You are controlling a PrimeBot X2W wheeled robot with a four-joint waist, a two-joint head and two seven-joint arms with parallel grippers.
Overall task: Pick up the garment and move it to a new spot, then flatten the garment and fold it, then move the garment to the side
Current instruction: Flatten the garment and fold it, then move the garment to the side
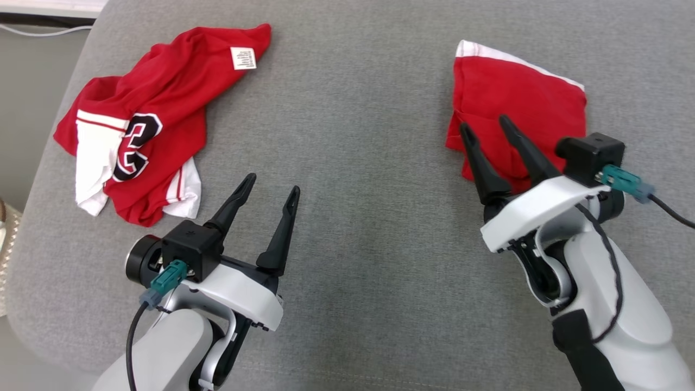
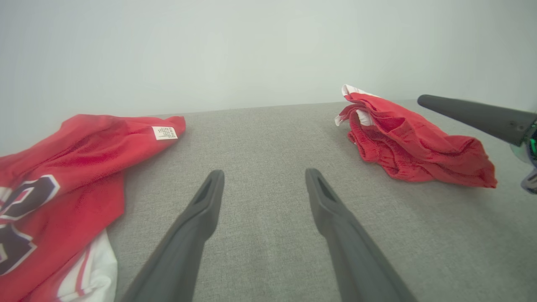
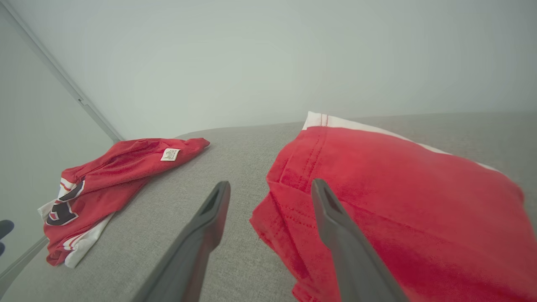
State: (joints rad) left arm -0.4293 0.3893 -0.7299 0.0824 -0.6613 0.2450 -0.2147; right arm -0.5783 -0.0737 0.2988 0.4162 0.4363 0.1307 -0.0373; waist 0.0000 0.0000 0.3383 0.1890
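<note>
A folded red garment with a white band along its far edge lies at the right of the grey padded surface. My right gripper is open over the garment's near left corner, fingers apart and holding nothing. In the right wrist view the right gripper straddles the folded garment's left edge. A crumpled red and white jersey with a black number and a white label lies at the left. My left gripper is open over bare surface, just right of the jersey's near end. From the left wrist, the left gripper points between the jersey and the folded garment.
The surface's rounded left edge drops to a pale floor just beyond the jersey. A plain white wall stands behind the far edge. One right finger shows at the right of the left wrist view.
</note>
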